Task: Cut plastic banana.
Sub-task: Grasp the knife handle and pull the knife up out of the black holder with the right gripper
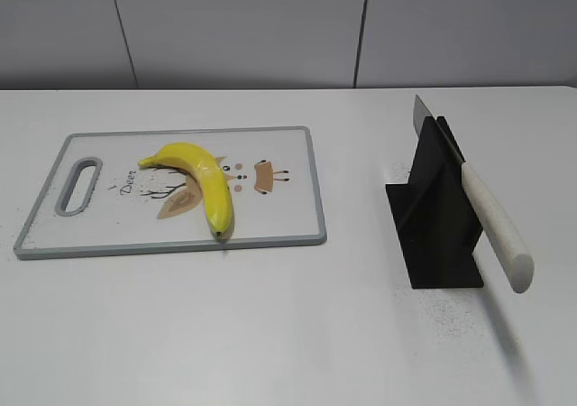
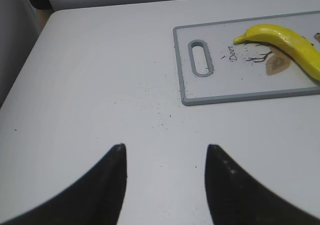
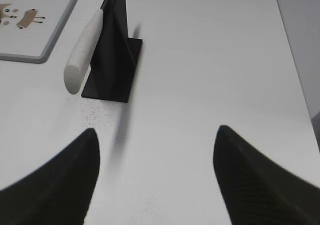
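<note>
Banana [image 1: 200, 179] lies on the cutting board [image 1: 288, 226], well apart from both hands, left [image 2: 165, 157] and right [image 3: 155, 145], each spread apart over bare tabletop [image 1: 270, 334].

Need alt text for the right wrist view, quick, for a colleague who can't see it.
A white-handled knife rests in a black stand on the white table, ahead of the open, empty right gripper. The cutting board's corner shows at top left.

One banana [image 1: 200, 180], one cutting board [image 1: 297, 230], one knife [image 1: 491, 226], one black knife stand [image 1: 433, 226], one table [image 1: 270, 334], two grippers: left [image 2: 165, 157], right [image 3: 157, 145].
</note>
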Robot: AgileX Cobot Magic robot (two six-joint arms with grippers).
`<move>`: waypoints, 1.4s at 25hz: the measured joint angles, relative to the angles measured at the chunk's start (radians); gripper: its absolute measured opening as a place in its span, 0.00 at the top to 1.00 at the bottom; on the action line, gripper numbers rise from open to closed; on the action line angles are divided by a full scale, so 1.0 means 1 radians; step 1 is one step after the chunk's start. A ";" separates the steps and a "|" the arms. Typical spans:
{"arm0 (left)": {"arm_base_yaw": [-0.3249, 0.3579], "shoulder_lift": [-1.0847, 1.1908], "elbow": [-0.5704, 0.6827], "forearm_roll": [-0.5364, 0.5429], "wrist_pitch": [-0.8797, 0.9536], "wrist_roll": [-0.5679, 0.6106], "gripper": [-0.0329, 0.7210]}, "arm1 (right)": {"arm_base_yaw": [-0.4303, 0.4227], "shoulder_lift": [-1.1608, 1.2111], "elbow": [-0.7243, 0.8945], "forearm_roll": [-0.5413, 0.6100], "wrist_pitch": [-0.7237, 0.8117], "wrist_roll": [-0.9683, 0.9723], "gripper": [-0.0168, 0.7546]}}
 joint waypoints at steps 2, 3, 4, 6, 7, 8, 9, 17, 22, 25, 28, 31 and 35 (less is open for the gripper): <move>0.000 0.000 0.000 0.000 0.000 0.000 0.31 | 0.000 0.000 0.000 0.000 0.000 0.000 0.24; 0.000 0.000 0.000 0.000 0.000 0.000 0.31 | 0.000 0.000 0.000 0.000 0.000 0.000 0.24; 0.000 0.000 0.000 0.000 0.000 0.000 0.31 | 0.000 0.000 0.000 0.000 0.000 0.000 0.24; 0.000 0.000 0.000 -0.001 0.000 0.000 0.31 | 0.000 0.000 0.000 0.000 0.000 0.000 0.24; 0.000 0.000 0.000 -0.001 0.000 0.000 0.31 | 0.000 0.000 0.000 0.000 0.000 0.000 0.24; 0.000 0.000 0.000 -0.001 0.000 0.000 0.31 | 0.000 0.000 0.000 0.000 0.000 0.000 0.24; 0.000 0.000 0.000 -0.001 0.000 0.000 0.31 | 0.000 0.000 0.000 0.000 0.000 0.000 0.24; 0.000 0.000 0.000 -0.001 0.000 0.000 0.31 | 0.000 0.000 0.000 0.000 0.000 0.000 0.24; 0.000 0.000 0.000 -0.001 0.000 0.000 0.31 | 0.000 0.000 0.000 0.000 0.000 0.000 0.24; 0.000 0.000 0.000 -0.001 0.000 0.000 0.31 | 0.000 0.000 0.000 0.000 0.000 0.000 0.24; 0.000 0.000 0.000 -0.001 0.000 0.000 0.31 | 0.000 0.000 0.000 0.000 0.000 0.000 0.24; 0.000 0.000 0.000 -0.001 0.000 0.000 0.31 | 0.000 0.000 0.000 0.001 0.000 0.000 0.24; 0.000 0.000 0.000 -0.001 0.000 0.000 0.31 | 0.000 0.000 0.000 -0.005 0.000 0.000 0.24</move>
